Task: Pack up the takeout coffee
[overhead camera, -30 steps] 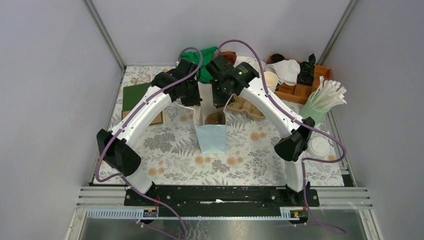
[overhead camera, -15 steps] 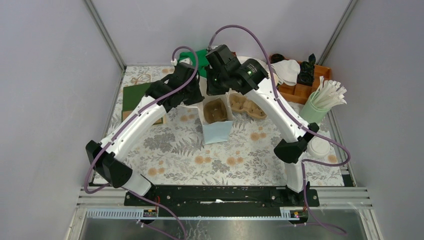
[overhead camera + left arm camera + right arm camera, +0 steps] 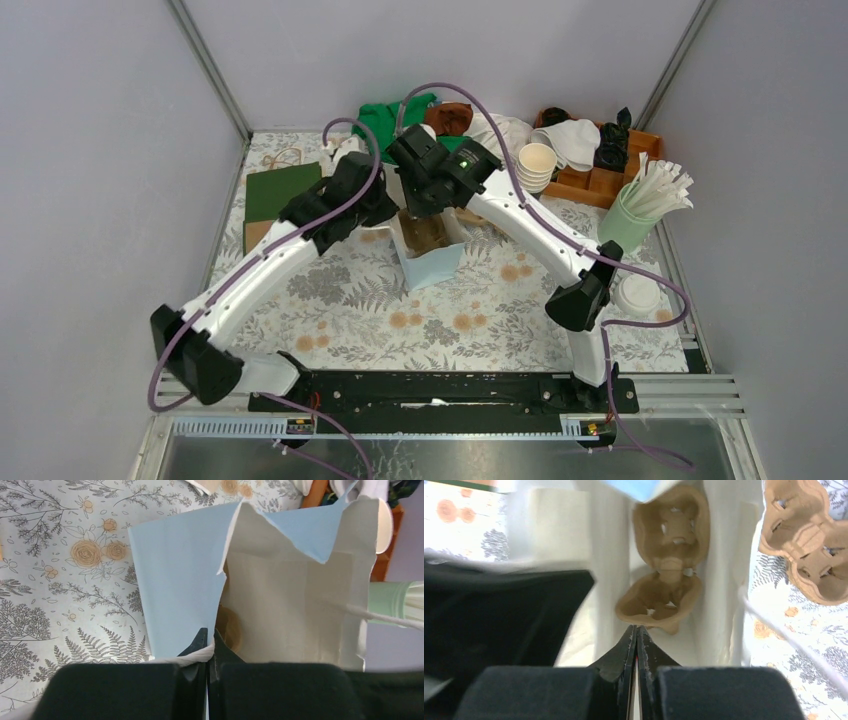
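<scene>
A light blue paper bag (image 3: 432, 262) stands mid-table with its mouth open, and a brown pulp tray (image 3: 668, 527) lies inside it. My left gripper (image 3: 207, 632) is shut on the bag's near-left rim (image 3: 175, 580), with the white twisted handle pinched between its fingers. My right gripper (image 3: 636, 628) is shut over the bag's open mouth, a thin pale sliver showing between its fingers. In the top view, the left gripper (image 3: 385, 212) and the right gripper (image 3: 418, 205) meet over the bag. The takeout coffee (image 3: 637, 295), white lid up, stands at the right edge behind my right elbow, away from both grippers.
A second pulp tray (image 3: 806, 540) lies just right of the bag. At the back right are a stack of lidless cups (image 3: 537, 165), a wooden organiser (image 3: 600, 178) and a mint holder of white sticks (image 3: 640, 205). Green cloth (image 3: 385, 118) lies at the back; dark green flat bags (image 3: 275, 190) lie at the left.
Both arms have swung left. The bag has turned and shifted a little, its mouth pulled wider. My left gripper has closed on the bag's handle and rim.
</scene>
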Robot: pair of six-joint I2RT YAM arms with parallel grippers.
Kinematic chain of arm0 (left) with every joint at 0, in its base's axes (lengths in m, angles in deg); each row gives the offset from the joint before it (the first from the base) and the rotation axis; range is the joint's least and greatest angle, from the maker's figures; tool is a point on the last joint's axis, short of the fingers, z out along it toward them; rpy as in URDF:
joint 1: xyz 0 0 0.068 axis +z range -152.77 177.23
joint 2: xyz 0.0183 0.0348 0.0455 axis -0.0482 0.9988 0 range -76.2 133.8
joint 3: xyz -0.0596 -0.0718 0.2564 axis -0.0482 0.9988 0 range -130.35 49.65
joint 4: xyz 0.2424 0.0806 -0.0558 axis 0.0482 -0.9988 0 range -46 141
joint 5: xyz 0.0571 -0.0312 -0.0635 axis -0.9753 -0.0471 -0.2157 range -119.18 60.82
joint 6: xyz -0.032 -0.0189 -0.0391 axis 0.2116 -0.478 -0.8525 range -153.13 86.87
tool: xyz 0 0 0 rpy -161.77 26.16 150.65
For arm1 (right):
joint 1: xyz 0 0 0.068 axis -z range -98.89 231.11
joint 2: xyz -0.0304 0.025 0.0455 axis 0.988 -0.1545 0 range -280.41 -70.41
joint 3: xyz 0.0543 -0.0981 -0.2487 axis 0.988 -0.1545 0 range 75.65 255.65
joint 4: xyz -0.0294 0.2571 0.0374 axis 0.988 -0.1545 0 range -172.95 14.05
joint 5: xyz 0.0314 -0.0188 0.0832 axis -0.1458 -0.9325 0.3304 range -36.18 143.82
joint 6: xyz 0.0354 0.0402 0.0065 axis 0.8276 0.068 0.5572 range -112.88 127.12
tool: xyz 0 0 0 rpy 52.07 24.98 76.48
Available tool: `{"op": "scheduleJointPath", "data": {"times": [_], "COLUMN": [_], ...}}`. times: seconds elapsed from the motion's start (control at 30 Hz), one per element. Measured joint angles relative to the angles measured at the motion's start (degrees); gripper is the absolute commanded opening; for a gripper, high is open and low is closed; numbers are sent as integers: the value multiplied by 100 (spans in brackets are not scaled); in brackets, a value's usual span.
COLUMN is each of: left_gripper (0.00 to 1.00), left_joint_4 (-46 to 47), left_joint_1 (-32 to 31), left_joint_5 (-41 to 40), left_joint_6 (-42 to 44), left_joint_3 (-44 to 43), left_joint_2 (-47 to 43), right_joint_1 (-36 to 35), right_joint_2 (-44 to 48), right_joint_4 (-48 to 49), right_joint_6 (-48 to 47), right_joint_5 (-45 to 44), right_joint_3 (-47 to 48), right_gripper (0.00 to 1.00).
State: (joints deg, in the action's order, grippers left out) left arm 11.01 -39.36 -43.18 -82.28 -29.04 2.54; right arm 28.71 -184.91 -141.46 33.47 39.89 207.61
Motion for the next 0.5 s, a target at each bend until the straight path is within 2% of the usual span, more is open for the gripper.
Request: {"op": "scheduleJointPath", "data": {"times": [0.17, 0.3, 0.5], "left_gripper": [0, 0, 0], "left_joint_4": [501, 907, 1606], "left_joint_1": [7, -2, -4], "left_joint_5": [-87, -81, 168], "left_joint_6": [-127, -151, -155], "left_joint_3": [695, 896, 1843], "left_joint_2": [-866, -1213, -1725], "right_joint_1": [-4, -4, -4], "right_joint_2": [-11, -33, -33], "right_joint_4": [-46, -31, 393], "right_joint_6": [-24, -59, -177], "right_joint_5": [-155, -197, -184], "right_joint_3": [-396, -568, -1071], "right_gripper": [6, 5, 8]}}
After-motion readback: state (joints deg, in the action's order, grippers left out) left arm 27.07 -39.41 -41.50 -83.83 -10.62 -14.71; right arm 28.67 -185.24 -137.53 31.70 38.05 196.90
